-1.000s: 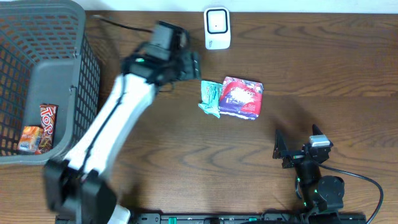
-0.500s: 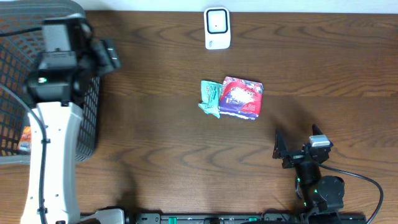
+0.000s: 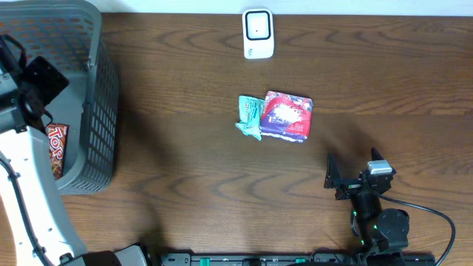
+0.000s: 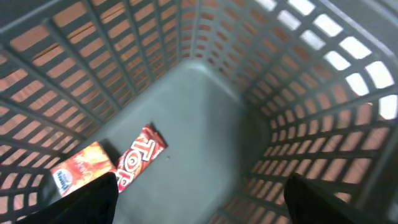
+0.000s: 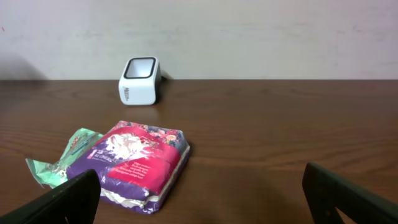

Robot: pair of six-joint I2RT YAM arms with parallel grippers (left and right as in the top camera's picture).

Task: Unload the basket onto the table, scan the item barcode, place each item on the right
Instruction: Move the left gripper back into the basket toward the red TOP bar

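Red bar (image 4: 140, 155) lies beneath the left jaws (spread wide).

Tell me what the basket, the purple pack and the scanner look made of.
Basket: grey moulded plastic, matte, judging by its uniform lattice walls.
Purple pack: soft printed plastic film, slightly glossy, going by its pillowy, rounded shape.
Scanner: probably hard white plastic, with a smooth shell and a dark window on top.

Left pincer (image 4: 199, 185) spread wide, arm reaching left, right pincer (image 5: 200, 177) spread, empty
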